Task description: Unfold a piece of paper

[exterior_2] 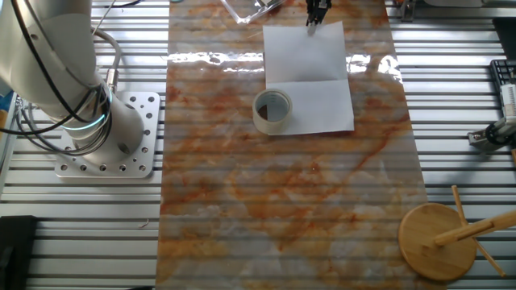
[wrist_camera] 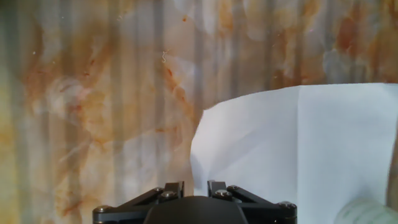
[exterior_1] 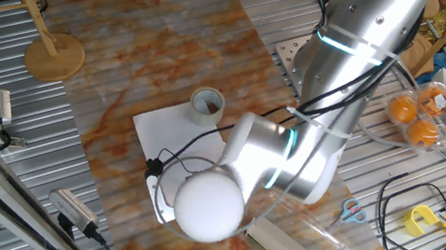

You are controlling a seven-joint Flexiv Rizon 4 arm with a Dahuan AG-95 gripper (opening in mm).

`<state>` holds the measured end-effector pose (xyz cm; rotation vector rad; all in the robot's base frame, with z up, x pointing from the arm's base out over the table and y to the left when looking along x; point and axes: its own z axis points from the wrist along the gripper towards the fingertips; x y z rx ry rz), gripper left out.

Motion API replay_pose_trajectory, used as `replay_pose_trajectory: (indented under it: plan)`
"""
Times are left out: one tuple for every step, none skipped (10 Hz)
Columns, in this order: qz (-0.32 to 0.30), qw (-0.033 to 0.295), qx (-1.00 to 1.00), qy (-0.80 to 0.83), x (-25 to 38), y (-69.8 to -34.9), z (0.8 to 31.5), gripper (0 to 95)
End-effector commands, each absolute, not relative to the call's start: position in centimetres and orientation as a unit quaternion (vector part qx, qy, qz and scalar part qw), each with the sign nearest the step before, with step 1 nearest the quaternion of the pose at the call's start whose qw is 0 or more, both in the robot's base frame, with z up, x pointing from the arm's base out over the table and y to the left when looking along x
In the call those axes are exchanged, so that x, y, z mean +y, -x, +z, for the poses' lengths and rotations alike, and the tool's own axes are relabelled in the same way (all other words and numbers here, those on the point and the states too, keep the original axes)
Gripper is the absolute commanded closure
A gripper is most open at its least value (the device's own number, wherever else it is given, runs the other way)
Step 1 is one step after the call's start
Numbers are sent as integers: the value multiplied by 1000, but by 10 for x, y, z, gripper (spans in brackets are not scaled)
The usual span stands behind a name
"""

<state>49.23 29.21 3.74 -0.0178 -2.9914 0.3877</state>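
Observation:
The piece of paper (exterior_2: 306, 64) is a white sheet with a crease across its middle, lying on the marbled mat. It also shows in one fixed view (exterior_1: 176, 128) and at the right of the hand view (wrist_camera: 311, 149), where its near corner curls up. A tape roll (exterior_2: 272, 110) rests on one corner. My gripper (exterior_2: 315, 19) is at the sheet's far edge. In the hand view my gripper (wrist_camera: 196, 186) has its jaws close together with the paper's edge running between them. In one fixed view the arm's round joint hides it.
A wooden rack stand (exterior_2: 439, 234) is at the mat's corner, also seen in one fixed view (exterior_1: 53, 53). A beige roll in a clear sleeve (exterior_1: 293, 248) lies on the mat; scissors (exterior_1: 353, 211) and oranges (exterior_1: 412, 119) lie off the mat. The robot base (exterior_2: 105, 137) stands beside the mat.

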Motion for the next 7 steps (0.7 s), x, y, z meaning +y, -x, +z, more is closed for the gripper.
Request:
replay_pose_trajectory:
  plan:
    - [103,60,-993,15,291,-491,38,760]
    - [101,62,-993,14,291,-491,38,760]
    - [97,62,-993,15,291,-491,38,760]
    - [88,61,-994,19,291,-491,38,760]
    - [82,61,-994,21,291,-491,38,760]
    - [81,62,-995,20,291,-491,38,760]
    - [79,62,-995,20,291,-491,38,760]
